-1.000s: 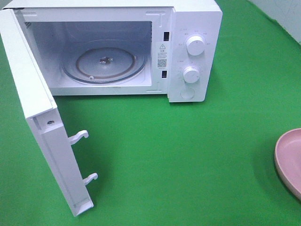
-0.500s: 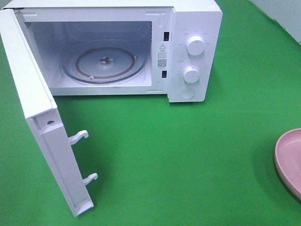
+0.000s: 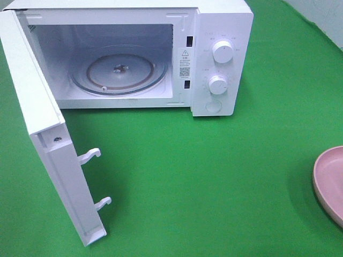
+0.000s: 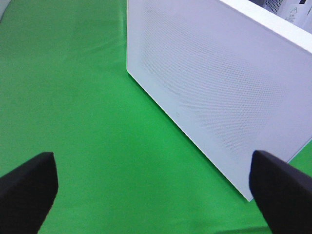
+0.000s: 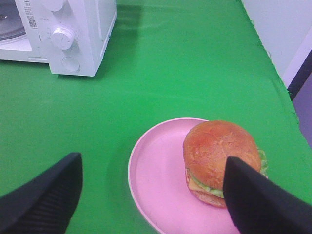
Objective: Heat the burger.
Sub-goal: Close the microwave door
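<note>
The burger [image 5: 219,156], with an orange-brown bun, green lettuce and yellow cheese, sits on a round pink plate [image 5: 156,180] in the right wrist view. My right gripper [image 5: 151,195] hangs open above the plate, one fingertip [image 5: 258,204] in front of the burger's near side, nothing held. In the exterior high view only the plate's edge [image 3: 328,182] shows at the right border; the burger and both arms are out of view there. My left gripper [image 4: 156,195] is open over the green cloth, facing the outer face of the microwave door [image 4: 219,83].
A white microwave [image 3: 214,53] stands at the back with its door [image 3: 48,144] swung wide open toward the front left. Its glass turntable [image 3: 119,74] is bare. Two knobs [image 3: 222,52] sit on the control panel. Green cloth [image 3: 203,182] covers the table.
</note>
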